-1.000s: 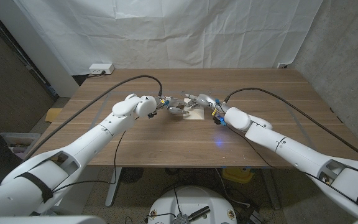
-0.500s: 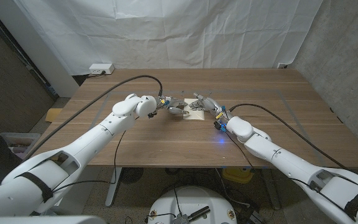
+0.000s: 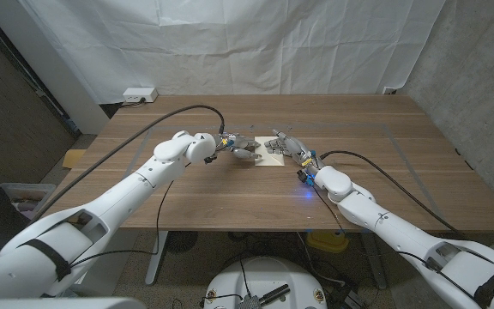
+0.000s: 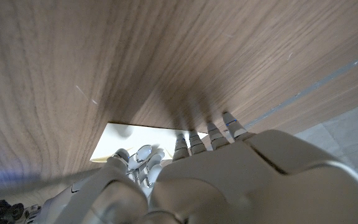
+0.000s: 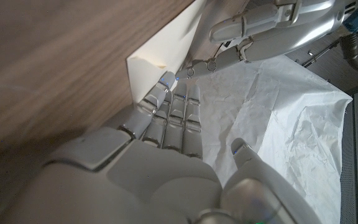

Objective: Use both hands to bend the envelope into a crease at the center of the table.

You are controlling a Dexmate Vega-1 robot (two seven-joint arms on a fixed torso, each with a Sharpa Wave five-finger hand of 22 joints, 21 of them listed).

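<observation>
— Envelope (image 3: 270,154) position first; where did it lie?

— Near the middle of the wooden table (image 3: 230,193), a little toward the far side; pale cream, between the two hands; in the right wrist view (image 5: 164,48) it lay flat on the wood, with a folded corner showing.

— And the left hand (image 3: 240,148)?

— At the envelope's left side in the head view, fingers reaching onto it; in the left wrist view the fingertips (image 4: 196,138) pointed down at the cream sheet (image 4: 135,140) and looked to touch its edge; whether it actually pinched the paper, I couldn't tell.

— The right hand (image 3: 288,144)?

— At the envelope's right edge; in the right wrist view its fingers (image 5: 169,106) lay straight and close together, tips over the flat paper, the thumb (image 5: 248,160) held apart from them; hovering rather than gripping, as far as it showed.

— Could the two hands be seen together?

— Yes; the left hand's fingers (image 5: 253,28) showed in the right wrist view just beyond the envelope.

— Anything around them?

— A black cable (image 3: 153,129) ran across the table to the left arm, another (image 3: 384,172) to the right; a white creased backdrop (image 3: 256,43) hung behind the table; a white power strip (image 3: 139,94) lay past the far left corner.
</observation>
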